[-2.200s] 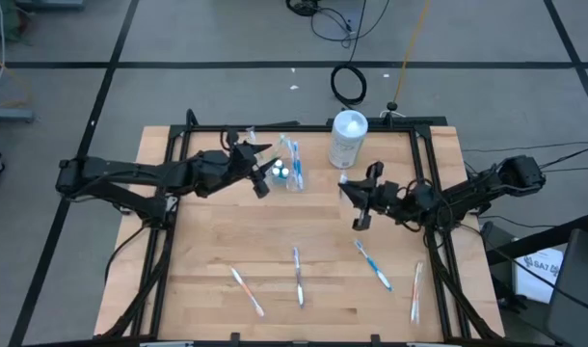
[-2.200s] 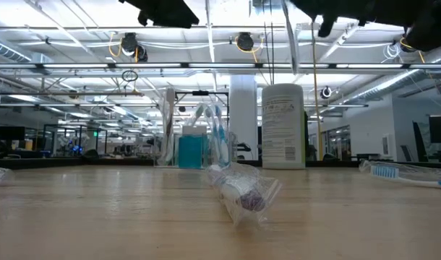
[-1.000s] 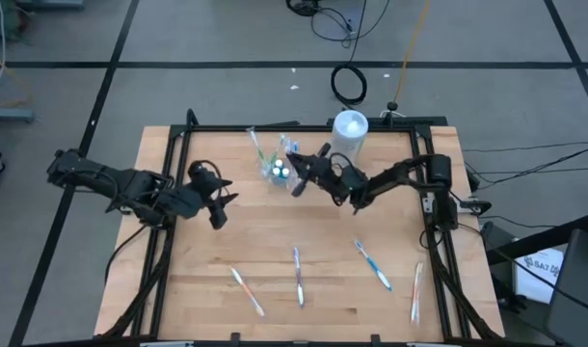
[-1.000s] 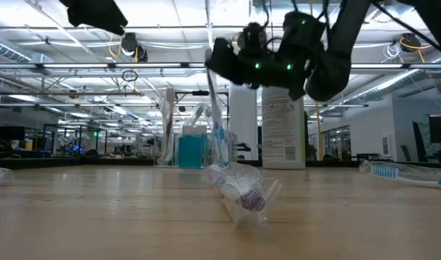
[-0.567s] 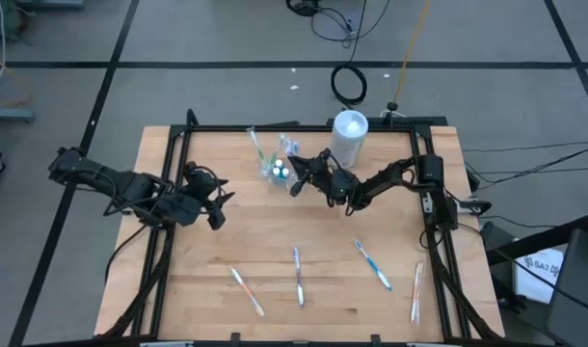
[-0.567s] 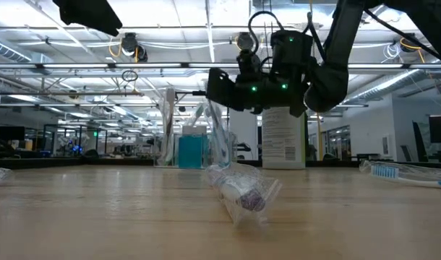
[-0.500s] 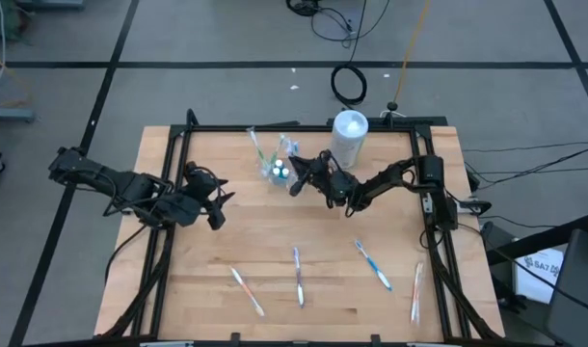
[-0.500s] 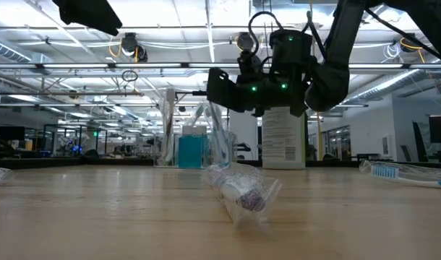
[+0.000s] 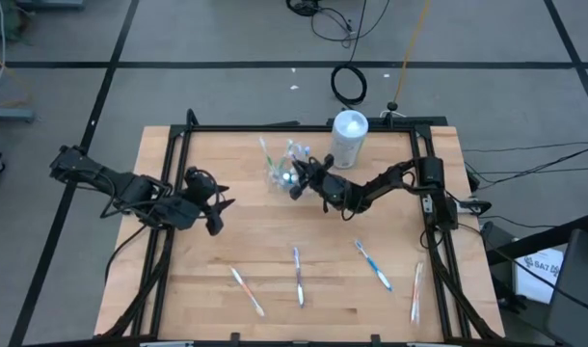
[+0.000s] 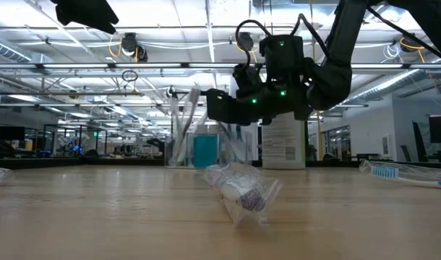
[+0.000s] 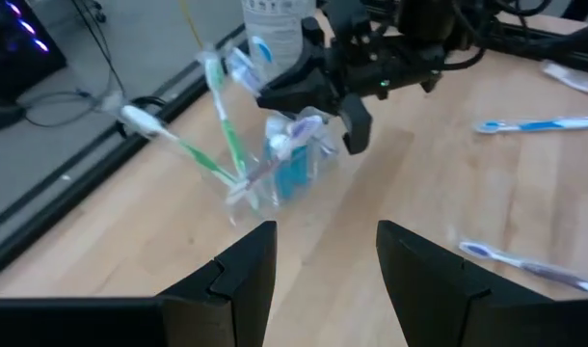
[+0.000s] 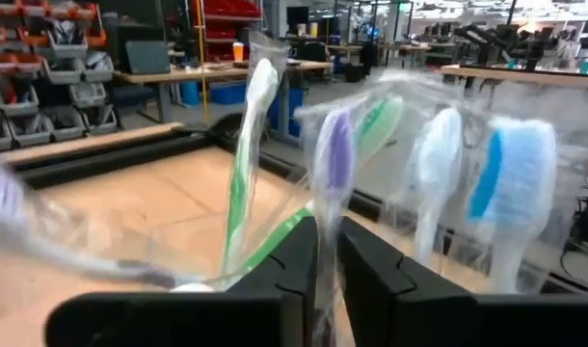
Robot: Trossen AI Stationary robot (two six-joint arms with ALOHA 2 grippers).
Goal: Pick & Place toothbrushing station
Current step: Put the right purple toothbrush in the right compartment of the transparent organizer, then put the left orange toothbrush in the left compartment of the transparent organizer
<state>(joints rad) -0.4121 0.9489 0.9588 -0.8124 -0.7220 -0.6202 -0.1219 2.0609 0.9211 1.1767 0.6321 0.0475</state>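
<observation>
Shifted since a moment ago, the small clear tumbler of thin toothbrushes (image 9: pixel 280 171) stands near the surface's far edge, at the right gripper (image 9: pixel 296 183), whose jaws pinch a purple-headed brush. Left gripper (image 9: pixel 215 214) hovers open, well apart.

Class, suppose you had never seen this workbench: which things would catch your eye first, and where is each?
The right gripper is at the clear tumbler near the table's far middle, brushes fanning out of it. Beside them stands a white lidded container. Four loose toothbrushes lie along the near edge, while the left gripper waits open at the left.
</observation>
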